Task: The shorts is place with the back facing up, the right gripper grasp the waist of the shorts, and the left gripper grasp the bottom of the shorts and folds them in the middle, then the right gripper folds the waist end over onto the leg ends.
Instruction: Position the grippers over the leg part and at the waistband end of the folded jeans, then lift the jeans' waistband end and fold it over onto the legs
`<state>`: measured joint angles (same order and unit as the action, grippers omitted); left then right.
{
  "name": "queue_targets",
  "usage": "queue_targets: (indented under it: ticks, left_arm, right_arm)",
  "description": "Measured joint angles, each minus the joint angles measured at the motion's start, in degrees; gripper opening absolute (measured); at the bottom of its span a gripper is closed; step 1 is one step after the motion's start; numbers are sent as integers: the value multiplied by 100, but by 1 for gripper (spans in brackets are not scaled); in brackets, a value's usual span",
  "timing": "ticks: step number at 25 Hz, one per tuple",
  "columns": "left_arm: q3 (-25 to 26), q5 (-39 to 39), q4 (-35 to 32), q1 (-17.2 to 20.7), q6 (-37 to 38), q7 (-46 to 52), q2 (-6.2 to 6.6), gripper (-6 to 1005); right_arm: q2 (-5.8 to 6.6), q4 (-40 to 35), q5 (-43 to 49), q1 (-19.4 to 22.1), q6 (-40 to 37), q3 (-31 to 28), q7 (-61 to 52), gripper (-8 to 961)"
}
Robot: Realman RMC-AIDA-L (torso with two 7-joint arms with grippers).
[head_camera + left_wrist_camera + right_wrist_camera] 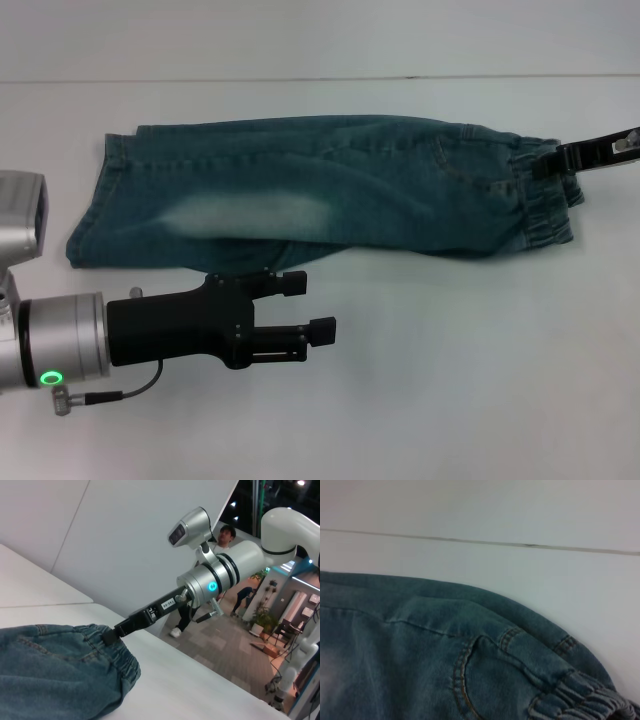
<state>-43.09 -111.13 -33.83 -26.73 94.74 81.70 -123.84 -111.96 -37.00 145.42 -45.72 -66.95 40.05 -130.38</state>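
At the lower left of the head view we hold the left gripper (315, 305) level over the bare table (450, 380), just below the shorts (300, 195), fingers spread and empty. Across the middle of the frame the shorts lie already folded lengthwise, hems (90, 210) at left, waist (545, 200) at right. We judge the denim soft, light and floppy, so it will sag between grips; the thick elastic waist is the firm hold. At the right edge, the right gripper (552, 160) reaches in low and pinches that waistband.
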Motion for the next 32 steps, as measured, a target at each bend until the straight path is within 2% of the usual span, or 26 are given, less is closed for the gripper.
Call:
queue_targets:
  ticks: [7, 12, 15, 19, 21, 27, 32]
  left_arm:
    - [35, 95, 1, -32, -193, -14, -12, 745]
    - [64, 647, 227, -176, -921, -127, -17, 737]
    - [65, 1344, 601, -420, -1508, -520, -22, 732]
    - [64, 1872, 818, -634, -1941, -813, -45, 565]
    - [64, 2720, 1300, -906, -2513, -1489, -81, 481]
    - [63, 3929, 2487, -1446, -3269, -3226, -81, 233]
    - [103, 4285, 3497, -1858, -3427, -4524, -79, 52]
  right_arm:
    - [21, -36, -175, 55, -93, -60, 117, 100]
    - [210, -122, -931, 231, -598, -84, 268, 92]
    - [289, -322, -1367, 366, -1074, -125, 324, 92]
    - [338, -876, -1783, 569, -1870, -204, 292, 89]
    - [347, -1127, -1964, 639, -2196, -338, 258, 88]
    - [383, -1582, -2357, 703, -2957, -863, 156, 87]
    - [418, -1932, -2809, 702, -3279, -957, -38, 87]
